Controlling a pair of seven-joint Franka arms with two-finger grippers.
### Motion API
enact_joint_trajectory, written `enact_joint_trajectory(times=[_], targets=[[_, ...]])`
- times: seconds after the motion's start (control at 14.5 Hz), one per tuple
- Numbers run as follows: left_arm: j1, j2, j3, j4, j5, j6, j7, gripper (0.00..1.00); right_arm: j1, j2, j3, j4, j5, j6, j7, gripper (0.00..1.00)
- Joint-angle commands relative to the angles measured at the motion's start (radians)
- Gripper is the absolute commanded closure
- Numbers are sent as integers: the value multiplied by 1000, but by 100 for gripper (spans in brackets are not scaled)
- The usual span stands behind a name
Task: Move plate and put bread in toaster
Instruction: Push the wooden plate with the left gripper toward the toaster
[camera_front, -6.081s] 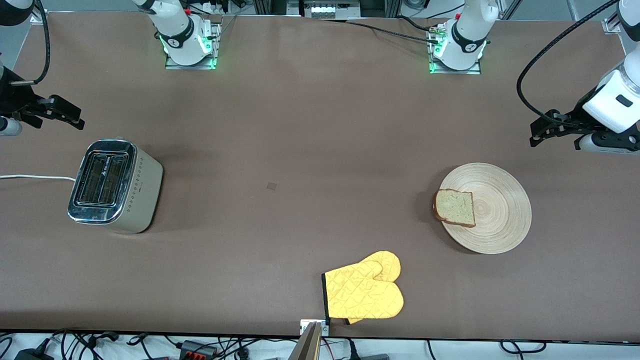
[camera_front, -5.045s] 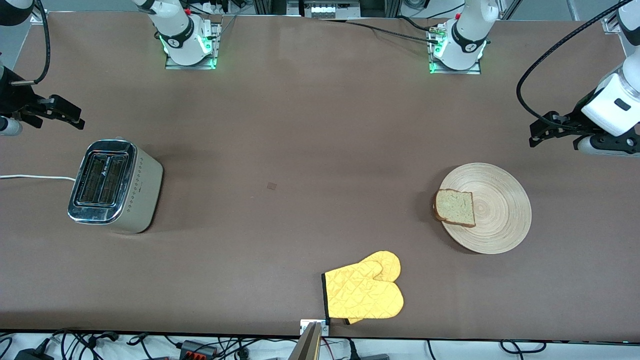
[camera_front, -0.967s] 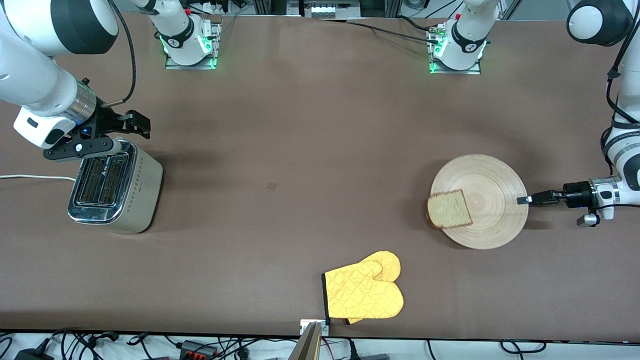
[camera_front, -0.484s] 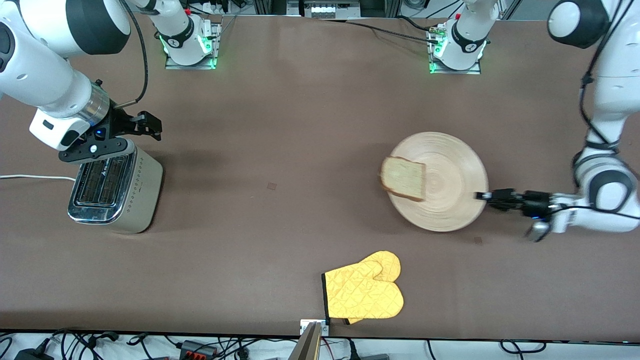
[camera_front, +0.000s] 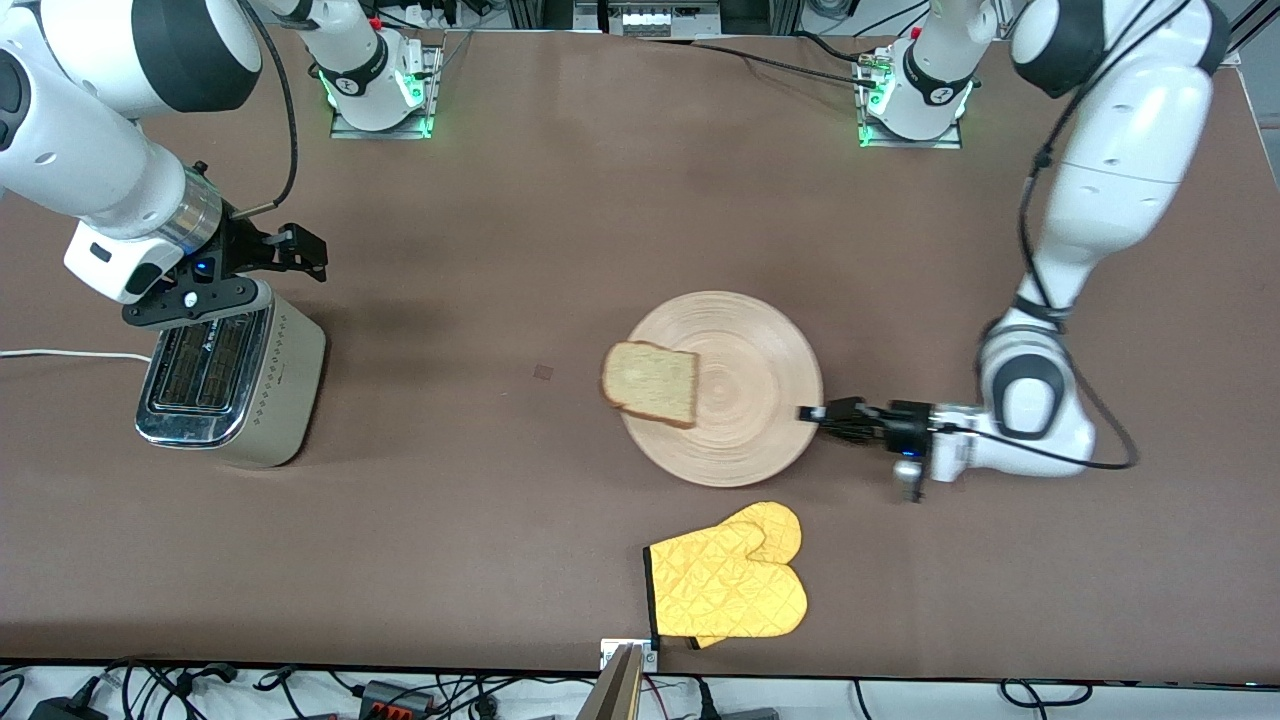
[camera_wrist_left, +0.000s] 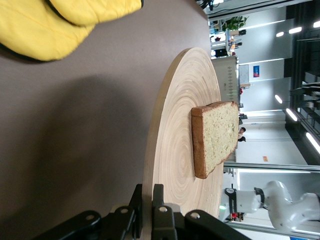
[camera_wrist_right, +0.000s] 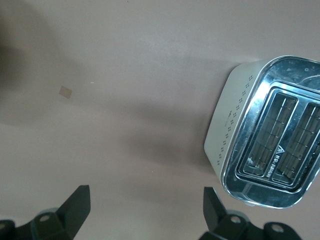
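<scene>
My left gripper (camera_front: 812, 412) has its fingers clamped on the round tan wooden plate (camera_front: 745, 375), mid-table toward the beige chrome-topped toaster (camera_front: 232, 373). I'd keep it level so the overhanging square bread slice (camera_front: 651, 383) stays put. My right gripper (camera_front: 305, 255) waits, fingers apart, beside the toaster.

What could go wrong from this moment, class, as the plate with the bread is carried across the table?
The left end effector pinches only the plate's rim, so the plate may tilt or slip free. The bread overhangs the rim on the toaster's side; a jolt could tip it off. The yellow oven mitt lies close by, so a sagging plate might catch it.
</scene>
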Motion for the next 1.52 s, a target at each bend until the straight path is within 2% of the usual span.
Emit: enact_joint_trajectory(times=[0.0,0.14,0.28,0.41,0.48,0.55,0.62,0.69,0.9,0.97,1.17,1.38,1.45], targets=[[-87,-16,-1,-51,-62,94,41,99,2,10,-3,18,16,-6,-5,0],[-155,-14,1,-83,-158,181,86,99,2,12,-1,18,16,-9,-5,0],[-213,-8,1,-112,-302,243,169,99,2,12,-3,18,16,-11,-5,0],[-236,-2,1,-119,-346,252,185,98,-1,12,-3,18,16,-11,-5,0],[-250,4,1,-117,-352,261,183,94,-3,12,-3,18,16,-12,-5,0],[-253,14,1,-116,-352,268,180,80,-4,12,-4,18,16,-12,-5,0],[-253,18,1,-116,-349,268,188,37,-4,10,-6,18,15,-17,-5,0],[-252,12,2,-116,-346,268,200,0,-1,12,-6,18,13,-20,1,0],[-224,-8,12,-116,-334,248,192,0,0,41,-6,12,15,-14,4,0],[-211,-22,21,-112,-302,204,191,0,2,49,-4,14,15,-9,5,0],[-110,-39,38,-61,-83,50,176,0,13,85,-3,14,16,11,8,0],[-40,-40,38,47,172,-114,87,0,52,130,-3,14,24,43,8,0],[-25,-43,38,79,265,-157,58,0,59,147,-3,14,60,54,8,0]])
